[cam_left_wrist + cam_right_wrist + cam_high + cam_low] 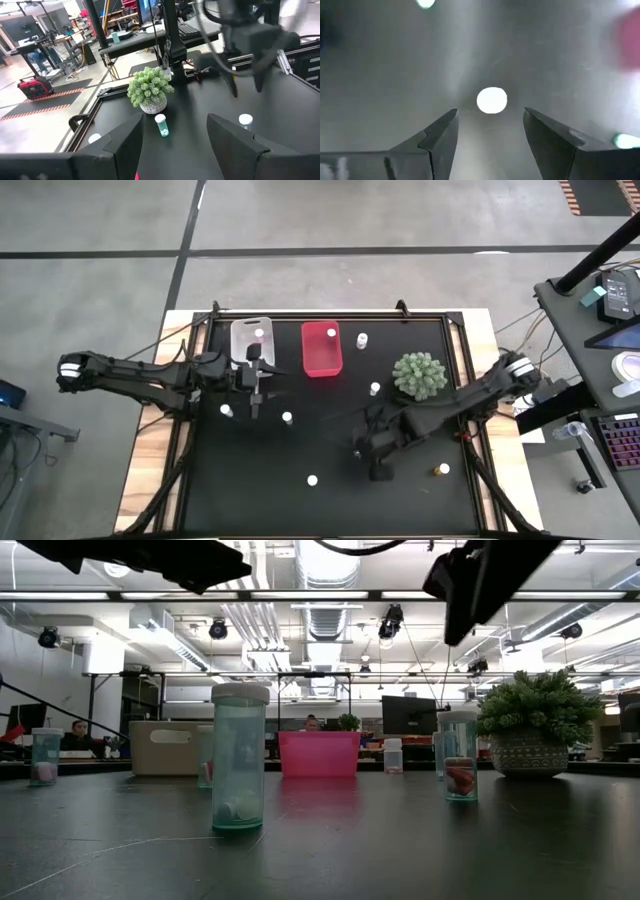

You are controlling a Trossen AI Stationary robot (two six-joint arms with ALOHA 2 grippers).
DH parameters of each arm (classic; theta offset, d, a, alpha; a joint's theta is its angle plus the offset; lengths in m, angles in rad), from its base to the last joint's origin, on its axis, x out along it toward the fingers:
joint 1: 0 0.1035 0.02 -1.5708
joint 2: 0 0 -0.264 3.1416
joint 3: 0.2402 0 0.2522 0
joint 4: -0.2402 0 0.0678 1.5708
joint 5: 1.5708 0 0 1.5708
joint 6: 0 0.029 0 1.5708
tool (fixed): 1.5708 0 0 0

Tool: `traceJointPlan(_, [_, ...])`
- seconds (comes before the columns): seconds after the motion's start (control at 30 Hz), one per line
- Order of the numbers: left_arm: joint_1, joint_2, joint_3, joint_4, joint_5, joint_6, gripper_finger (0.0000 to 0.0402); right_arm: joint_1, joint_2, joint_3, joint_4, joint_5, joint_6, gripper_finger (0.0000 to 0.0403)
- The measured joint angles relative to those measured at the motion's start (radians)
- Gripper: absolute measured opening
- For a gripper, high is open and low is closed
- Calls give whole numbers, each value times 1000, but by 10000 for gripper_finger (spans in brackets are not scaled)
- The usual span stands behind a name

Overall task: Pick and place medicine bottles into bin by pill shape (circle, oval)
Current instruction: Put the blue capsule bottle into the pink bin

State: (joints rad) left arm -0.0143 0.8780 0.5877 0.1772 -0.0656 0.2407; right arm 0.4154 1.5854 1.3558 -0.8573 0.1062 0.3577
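Standing bottles: small white-capped medicine bottles (287, 418) all upright, long axis vertical, scattered apart on the black table (250, 490); one at the front centre (312, 480), one amber bottle (442, 470) at the front right, one beside the plant (375, 389), one just right of the red bin (361, 339).
Bottles already binned: one white cap inside the clear bin (259, 334), one inside the red bin (321, 348).
Writing: no label or brand can be read on any bottle; the near one in the low view (239, 757) is teal-tinted with pills at the bottom.
Bins: clear bin (250, 340) and red bin side by side at the back of the table.
Right gripper (368, 452): fingers spread, empty, pointing down over a white cap (492, 100).
Left gripper (256, 402): fingers apart, holding nothing, just in front of the clear bin.
Plant: green spiky ball (419, 375) in a pot, right of the red bin.
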Motion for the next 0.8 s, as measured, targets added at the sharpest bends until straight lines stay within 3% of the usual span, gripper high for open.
traceJointPlan(0.33, [0,2,-2,27,1,-25,203,29,133,25,-27,104,0,214])
traceJointPlan(0.8, [1,2,-5,23,1,-24,203,-1,151,-43,93,89,-38,215])
